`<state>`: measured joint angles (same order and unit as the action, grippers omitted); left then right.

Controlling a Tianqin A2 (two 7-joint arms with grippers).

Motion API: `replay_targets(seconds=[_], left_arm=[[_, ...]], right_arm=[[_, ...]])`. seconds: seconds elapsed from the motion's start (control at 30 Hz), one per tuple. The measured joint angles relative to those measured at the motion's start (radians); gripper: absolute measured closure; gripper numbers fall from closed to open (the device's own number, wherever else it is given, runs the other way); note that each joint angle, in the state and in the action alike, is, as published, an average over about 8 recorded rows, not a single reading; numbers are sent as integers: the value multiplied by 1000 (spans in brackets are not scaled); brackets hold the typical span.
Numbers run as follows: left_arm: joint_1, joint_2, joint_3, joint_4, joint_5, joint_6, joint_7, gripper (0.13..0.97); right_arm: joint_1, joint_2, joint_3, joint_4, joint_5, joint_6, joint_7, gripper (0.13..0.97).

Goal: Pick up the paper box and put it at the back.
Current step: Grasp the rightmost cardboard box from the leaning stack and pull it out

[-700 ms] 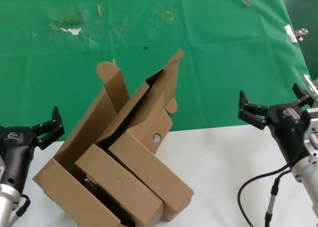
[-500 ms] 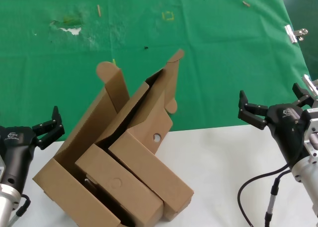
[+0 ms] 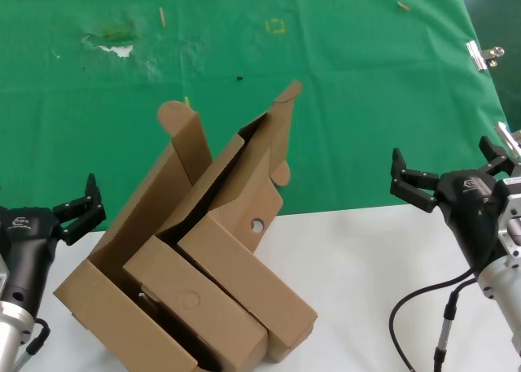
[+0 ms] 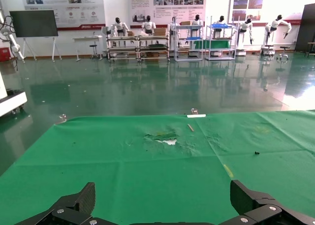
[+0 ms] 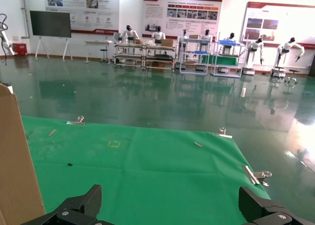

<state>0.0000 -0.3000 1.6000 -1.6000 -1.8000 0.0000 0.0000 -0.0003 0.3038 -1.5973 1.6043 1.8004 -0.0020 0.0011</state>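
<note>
The paper box (image 3: 248, 266), brown cardboard with a small round hole (image 3: 257, 225) in one wall, lies tilted beside other brown boxes (image 3: 94, 303); its lid stands raised toward the green cloth. A similar box with a circle outline (image 3: 190, 300) lies beside it, nearer the front. My left gripper (image 3: 77, 207) hovers open left of the boxes, and in the left wrist view the left gripper (image 4: 162, 198) holds nothing. My right gripper (image 3: 444, 159) hangs open far to the right, apart from the boxes, and in the right wrist view the right gripper (image 5: 170, 200) is empty.
A green cloth (image 3: 342, 79) covers the back of the table, and the white tabletop (image 3: 366, 266) shows at the front. A metal clip (image 3: 486, 54) sits at the cloth's right edge. A cardboard flap (image 5: 15, 166) borders the right wrist view.
</note>
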Motion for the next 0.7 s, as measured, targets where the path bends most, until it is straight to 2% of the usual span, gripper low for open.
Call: replay_targets(seconds=[0.7], left_arm=[[0,0,0,0,0,0,0,132]], right_arm=[[0,0,0,0,0,0,0,129]])
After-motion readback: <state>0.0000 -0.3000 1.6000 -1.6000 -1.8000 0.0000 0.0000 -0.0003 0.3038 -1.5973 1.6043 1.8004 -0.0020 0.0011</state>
